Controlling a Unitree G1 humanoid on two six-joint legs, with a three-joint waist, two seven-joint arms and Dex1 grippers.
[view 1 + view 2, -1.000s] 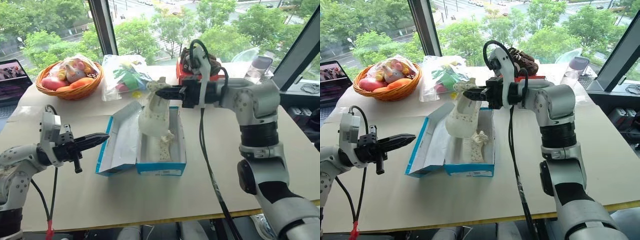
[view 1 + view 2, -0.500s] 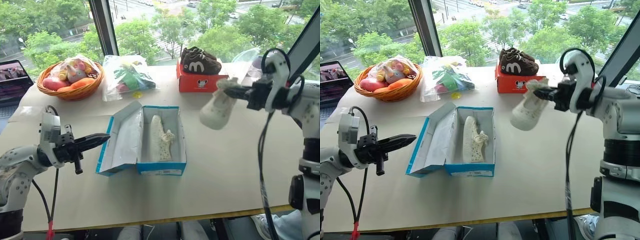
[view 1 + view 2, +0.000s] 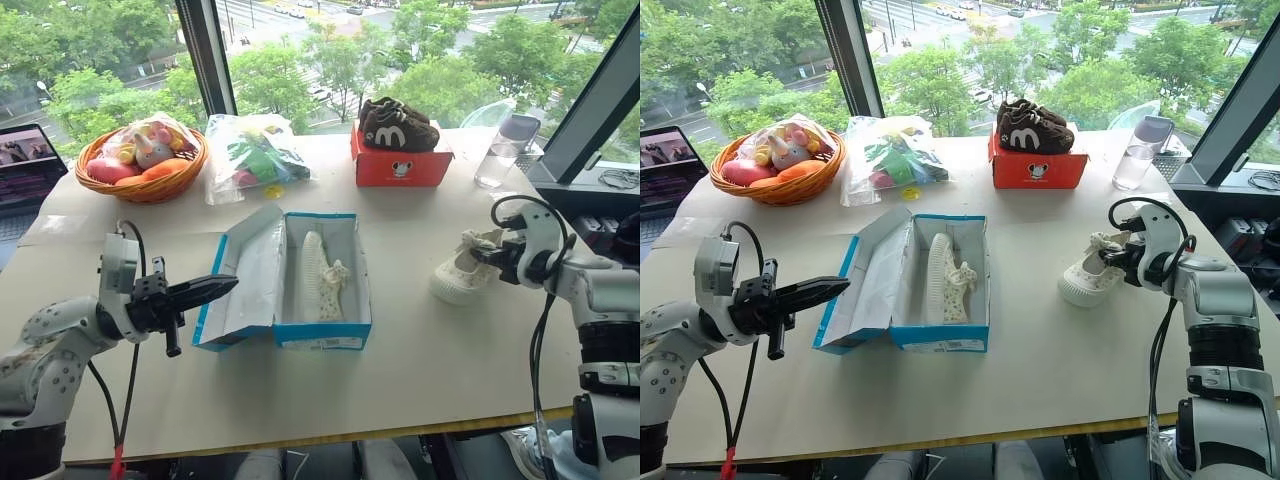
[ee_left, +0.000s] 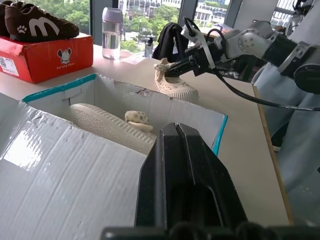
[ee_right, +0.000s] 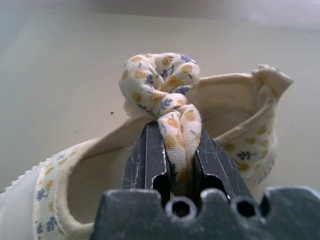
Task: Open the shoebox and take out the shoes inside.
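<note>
Right end effector pinches the floral lace of one cream sneaker, resting on your desk; its mate lies in the opened blue shoebox, left end effector shut, empty.

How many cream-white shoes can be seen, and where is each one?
2. One shoe lies on its side inside the open blue box. The other shoe sits on the table to the right of the box, with the right gripper pinching its floral lace.
</note>
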